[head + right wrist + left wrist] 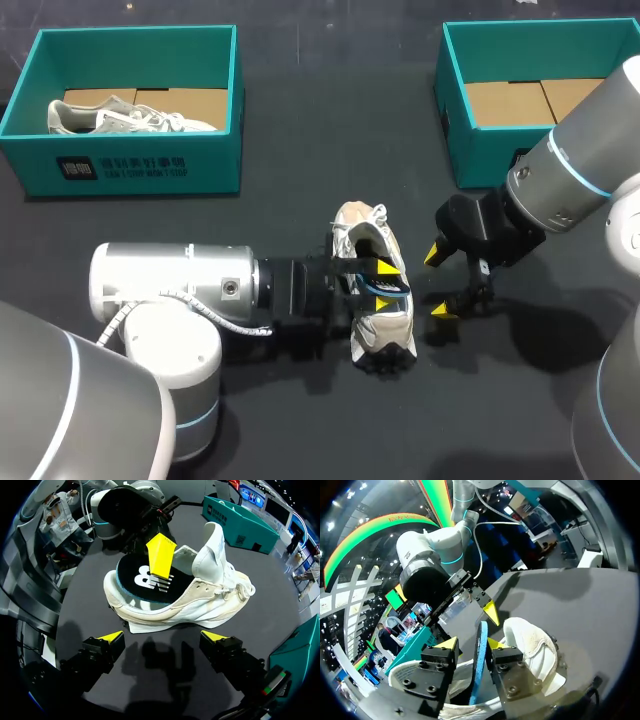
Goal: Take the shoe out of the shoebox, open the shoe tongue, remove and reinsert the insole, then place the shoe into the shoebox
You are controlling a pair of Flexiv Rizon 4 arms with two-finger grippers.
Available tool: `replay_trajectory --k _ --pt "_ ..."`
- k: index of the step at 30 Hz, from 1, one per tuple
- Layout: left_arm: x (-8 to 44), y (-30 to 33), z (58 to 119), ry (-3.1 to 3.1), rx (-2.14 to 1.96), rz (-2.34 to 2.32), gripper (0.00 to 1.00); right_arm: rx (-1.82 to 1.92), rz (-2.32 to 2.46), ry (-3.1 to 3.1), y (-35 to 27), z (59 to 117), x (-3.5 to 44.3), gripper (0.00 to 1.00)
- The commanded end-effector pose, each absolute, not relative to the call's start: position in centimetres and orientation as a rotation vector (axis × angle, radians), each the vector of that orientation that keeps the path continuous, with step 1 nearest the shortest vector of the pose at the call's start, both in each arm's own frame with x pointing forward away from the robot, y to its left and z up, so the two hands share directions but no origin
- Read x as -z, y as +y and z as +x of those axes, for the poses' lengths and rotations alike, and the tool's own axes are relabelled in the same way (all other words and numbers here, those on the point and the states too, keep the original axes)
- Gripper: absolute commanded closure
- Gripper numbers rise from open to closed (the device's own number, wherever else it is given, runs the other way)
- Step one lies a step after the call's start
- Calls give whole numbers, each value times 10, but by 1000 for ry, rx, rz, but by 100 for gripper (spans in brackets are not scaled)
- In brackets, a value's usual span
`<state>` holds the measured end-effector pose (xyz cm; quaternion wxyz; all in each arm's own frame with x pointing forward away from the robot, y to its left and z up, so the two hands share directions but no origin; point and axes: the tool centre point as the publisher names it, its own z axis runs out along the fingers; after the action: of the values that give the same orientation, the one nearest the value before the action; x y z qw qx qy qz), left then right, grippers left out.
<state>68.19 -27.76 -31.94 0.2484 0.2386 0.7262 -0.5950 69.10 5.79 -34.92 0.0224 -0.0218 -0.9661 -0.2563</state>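
Observation:
A white and beige shoe [378, 338] lies on the dark table between my two grippers. Its insole [150, 582], black on top with a blue edge, sits in the shoe's opening and sticks out at the heel. My left gripper [385, 284] is at the shoe's opening. In the left wrist view the insole's blue edge [480, 665] stands between the left gripper's fingers [471, 643], with a gap on one side. One left fingertip [160, 555] shows over the insole. My right gripper [437, 282] stands open just to the right of the shoe [200, 605], touching nothing.
A teal shoebox [135, 165] at the back left holds another pale shoe [120, 118]. A second teal shoebox [480, 150] stands at the back right, with only cardboard showing inside. Bare dark table lies between the boxes.

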Motion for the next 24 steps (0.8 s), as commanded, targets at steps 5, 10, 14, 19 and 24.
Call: replay_trajectory --k 5,10,14,19,24 --pt "309 -268 672 1979 1633 715 80 793 -69 -2994 58 690 349 0" --pt "322 -274 675 2026 1604 738 100 793 -69 -2994 58 690 349 0" --pt "334 -277 678 2051 1544 766 100 793 -69 -2994 58 690 349 0" --pt "347 -277 686 2058 1421 781 100 793 -69 -2994 58 690 349 0" --pt "347 -272 687 2071 1499 716 100 793 -69 -2994 58 690 349 0"
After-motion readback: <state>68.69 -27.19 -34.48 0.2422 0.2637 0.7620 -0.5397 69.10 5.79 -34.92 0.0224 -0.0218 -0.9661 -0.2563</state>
